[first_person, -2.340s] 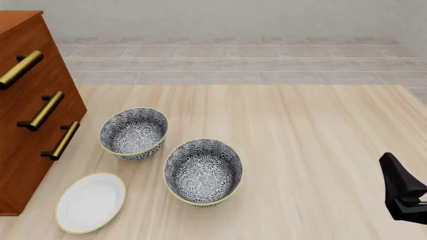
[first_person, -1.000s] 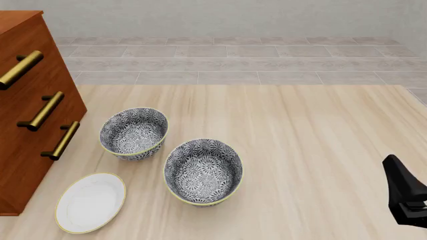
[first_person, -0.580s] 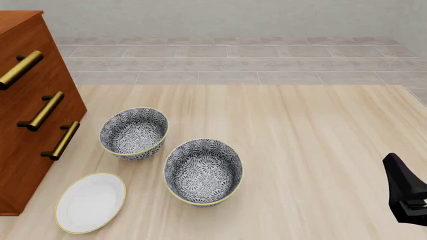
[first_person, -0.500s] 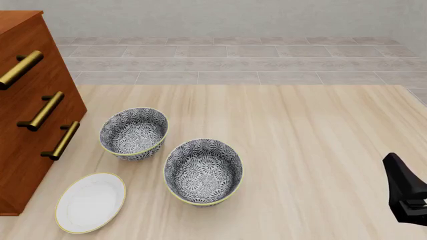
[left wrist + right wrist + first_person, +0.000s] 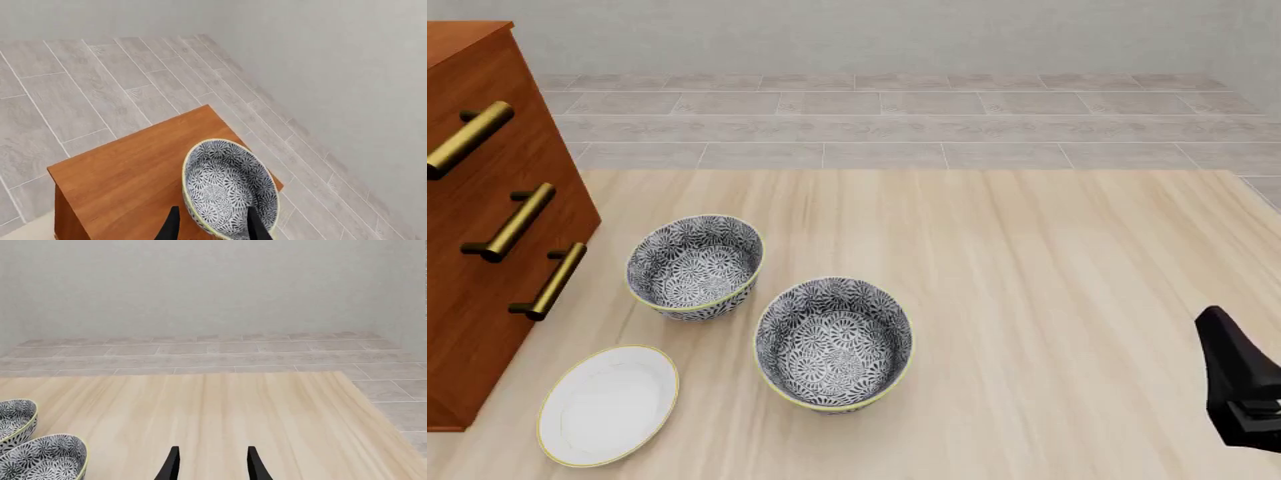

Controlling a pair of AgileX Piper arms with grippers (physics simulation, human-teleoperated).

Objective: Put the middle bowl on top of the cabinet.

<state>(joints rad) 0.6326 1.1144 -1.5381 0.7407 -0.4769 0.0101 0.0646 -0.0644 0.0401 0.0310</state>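
Observation:
In the left wrist view the middle bowl [image 5: 227,185], black-and-white patterned with a yellow rim, rests on the reddish-brown top of the cabinet [image 5: 120,175]. My left gripper [image 5: 213,227] is open, its two dark fingers on either side of the bowl's near rim. The front view shows the cabinet's [image 5: 494,290] front with its three brass handles, but neither this bowl nor the left arm. My right gripper [image 5: 212,465] is open and holds nothing. It hangs low at the table's right edge [image 5: 1244,400].
Two more patterned bowls [image 5: 694,265] [image 5: 834,343] stand on the light wooden table beside the cabinet. A white plate [image 5: 609,404] lies in front of them. Grey tiled floor and a pale wall lie beyond the table.
The right gripper has stayed nearly still at the right edge over the last two seconds. The bowls and plate on the table have not moved.

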